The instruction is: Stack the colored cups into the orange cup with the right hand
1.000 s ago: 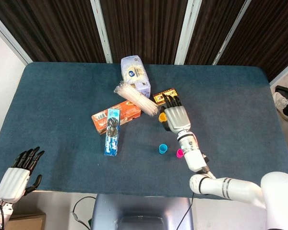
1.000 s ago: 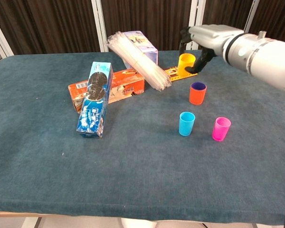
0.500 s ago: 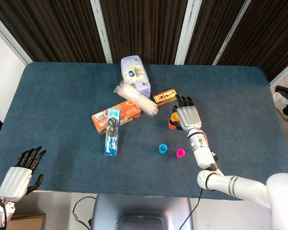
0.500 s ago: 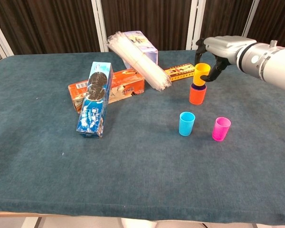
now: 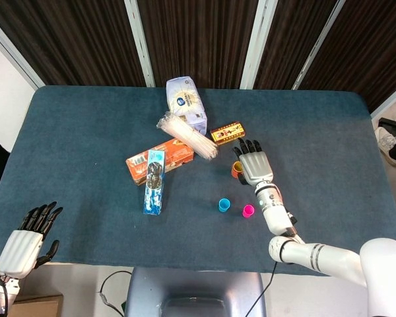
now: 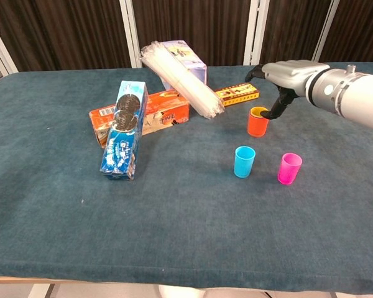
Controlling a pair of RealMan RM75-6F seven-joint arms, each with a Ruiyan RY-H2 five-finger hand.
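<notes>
The orange cup (image 6: 257,126) stands right of the table's middle, with a yellow cup (image 6: 257,112) nested in it so that only the yellow rim shows. My right hand (image 6: 290,72) hovers just above and to the right, a dark fingertip (image 6: 275,113) still at the yellow rim. In the head view this hand (image 5: 255,165) covers little of the orange cup (image 5: 235,171). A blue cup (image 6: 244,161) and a pink cup (image 6: 290,168) stand upright nearer the front edge. My left hand (image 5: 23,244) hangs off the table's near left corner, fingers apart and holding nothing.
A blue cookie box (image 6: 123,128) leans on an orange box (image 6: 158,113) left of centre. A bundle of straws (image 6: 183,79) lies against a tissue pack (image 6: 185,57) behind. A small flat orange box (image 6: 237,94) lies just behind the orange cup.
My right hand carried the yellow cup from beside the flat box over the orange cup and lowered it in; the purple rim seen inside is now covered.
</notes>
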